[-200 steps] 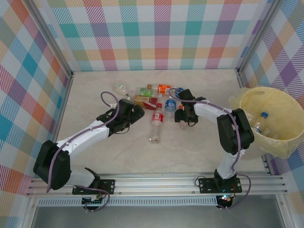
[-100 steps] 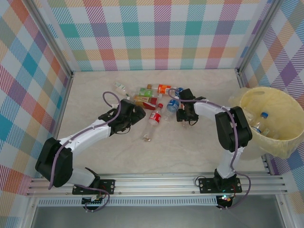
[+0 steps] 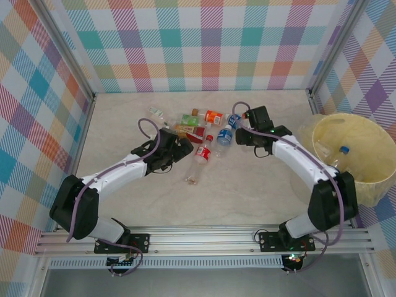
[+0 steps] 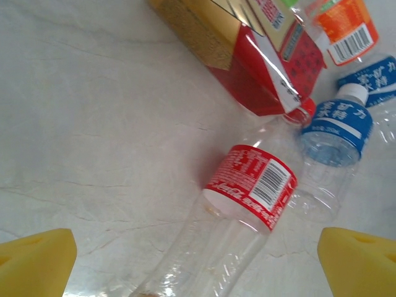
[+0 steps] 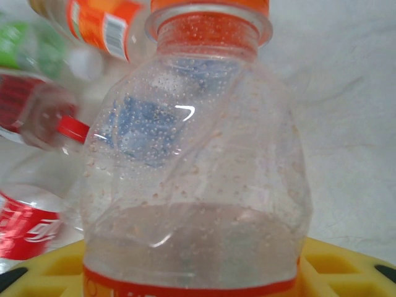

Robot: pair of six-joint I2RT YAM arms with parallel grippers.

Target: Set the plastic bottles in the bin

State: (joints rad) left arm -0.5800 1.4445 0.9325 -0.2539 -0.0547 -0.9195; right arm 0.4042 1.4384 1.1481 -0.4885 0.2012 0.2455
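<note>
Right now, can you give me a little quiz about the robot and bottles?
1. True or false: the left fingers stand wide open near a clear plastic bottle with a red label.
2. Which cap tops the misty clear plastic bottle between the right fingers? A green, B orange, C blue.
3. Fill in: the small bottle in the big round pale yellow bin has a ____ cap.
Key: 1 true; 2 B; 3 blue.

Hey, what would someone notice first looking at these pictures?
The pastel checked walls all round, then the heap of plastic bottles mid-scene. The right pincer grips an orange-capped bottle, and the pale yellow bin sits at the right edge.
</note>
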